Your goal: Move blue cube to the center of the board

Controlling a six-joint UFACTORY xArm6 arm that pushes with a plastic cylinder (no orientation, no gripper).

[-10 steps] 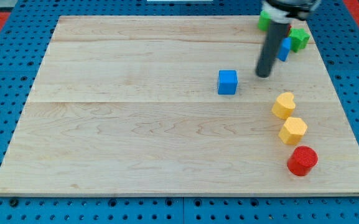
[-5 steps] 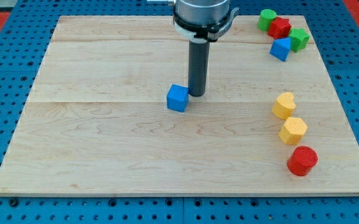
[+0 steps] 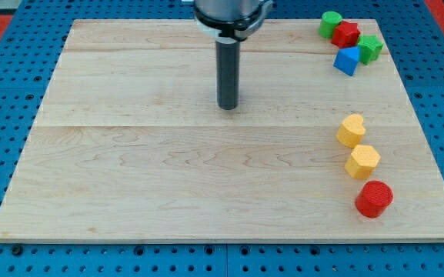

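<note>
My tip (image 3: 228, 107) rests on the wooden board (image 3: 129, 185) slightly above its middle, under the dark upright rod. The blue cube that lay beside the rod in the earlier frames does not show anywhere on the board now. I cannot tell whether the rod hides it. The only blue block in view (image 3: 346, 60) lies in the cluster at the view's top right, far to the right of my tip.
At the top right, a green round block (image 3: 330, 23), a red block (image 3: 348, 34) and a green block (image 3: 371, 48) sit around the blue one. Down the right side lie a yellow heart (image 3: 351, 130), a yellow hexagon (image 3: 362, 161) and a red cylinder (image 3: 374, 198).
My tip swept left from the top right, pushing the blue cube left and down toward the middle. Now the tip sits slightly further left and up, and the cube is out of sight.
</note>
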